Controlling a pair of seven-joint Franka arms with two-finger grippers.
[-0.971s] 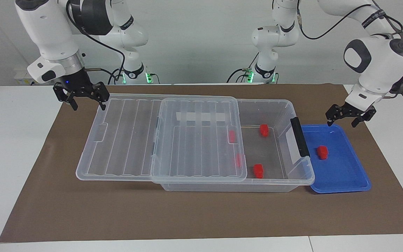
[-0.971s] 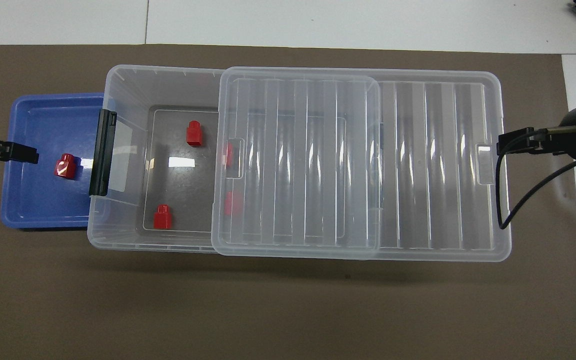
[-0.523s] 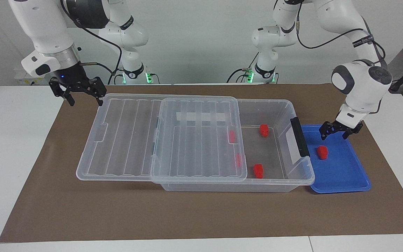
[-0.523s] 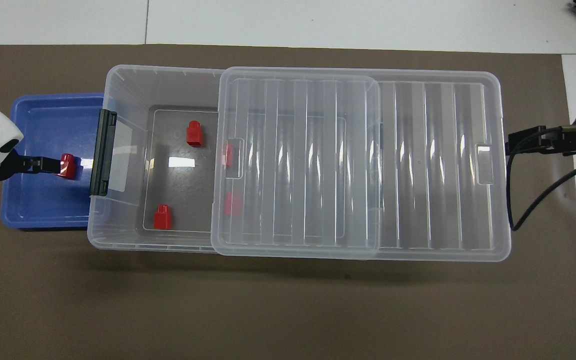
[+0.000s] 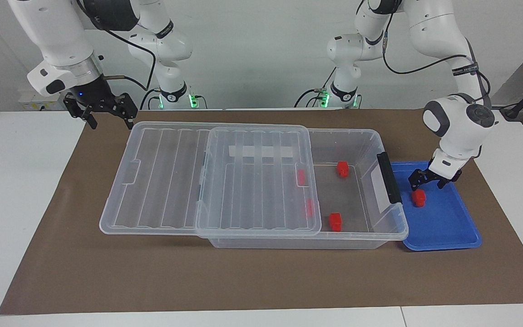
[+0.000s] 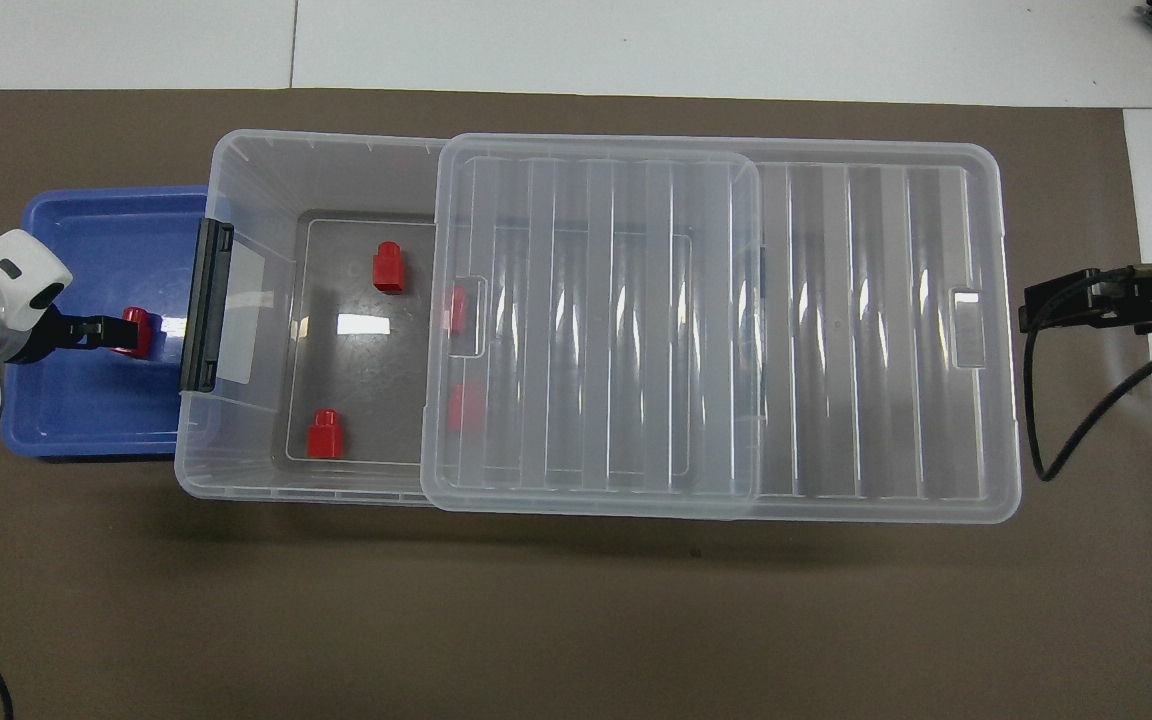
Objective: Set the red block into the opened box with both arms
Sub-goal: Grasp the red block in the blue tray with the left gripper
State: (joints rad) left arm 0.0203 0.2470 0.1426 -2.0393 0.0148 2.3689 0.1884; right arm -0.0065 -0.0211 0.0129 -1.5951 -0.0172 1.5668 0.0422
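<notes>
Left gripper hangs right above the small red plastic block in the shallow blue tray, at the left arm's end of the tabletop; I read its fingers as apart, nothing held. Clear plastic box sits just beside the tray. Right gripper waits by the lid, fingers apart.

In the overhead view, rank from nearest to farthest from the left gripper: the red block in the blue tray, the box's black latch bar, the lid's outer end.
From the left gripper:
1. Red block, in the blue tray, right under the gripper.
2. Black latch bar, on the box's tray-side end.
3. Lid's outer end, at the right arm's end.
</notes>
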